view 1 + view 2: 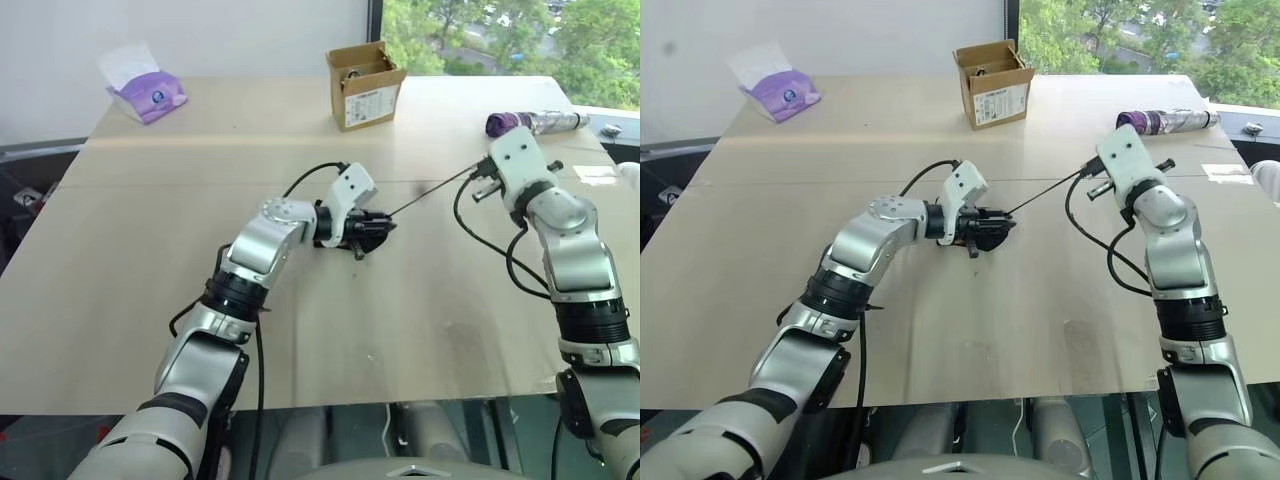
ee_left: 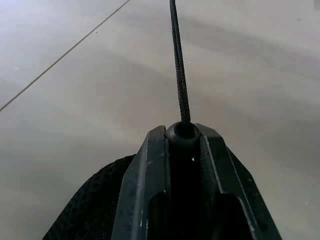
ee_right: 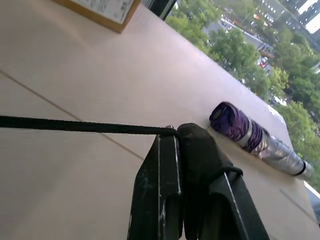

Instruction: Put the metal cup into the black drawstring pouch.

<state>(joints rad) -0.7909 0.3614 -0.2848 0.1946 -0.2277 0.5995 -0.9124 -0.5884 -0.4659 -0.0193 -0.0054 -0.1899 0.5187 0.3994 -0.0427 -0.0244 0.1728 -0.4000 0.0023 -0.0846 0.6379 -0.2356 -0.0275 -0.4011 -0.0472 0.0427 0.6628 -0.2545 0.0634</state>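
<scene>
The black drawstring pouch (image 2: pixel 90 210) hangs bunched at my left gripper (image 1: pixel 372 232), just above the table's middle. That gripper's fingers (image 2: pixel 145 170) are shut on the pouch's neck, where a round black stopper (image 2: pixel 184 131) sits between them. From the stopper a thin black cord (image 1: pixel 430 193) runs taut up to my right gripper (image 1: pixel 483 180), which is shut on the cord's end (image 3: pixel 75 125). The metal cup is hidden from view.
A purple-and-silver tube (image 1: pixel 535 123) lies on the table just beyond my right gripper. An open cardboard box (image 1: pixel 365 85) stands at the far middle. A purple tissue pack (image 1: pixel 148 95) lies at the far left. The light wooden table (image 1: pixel 150 250) spreads wide around both arms.
</scene>
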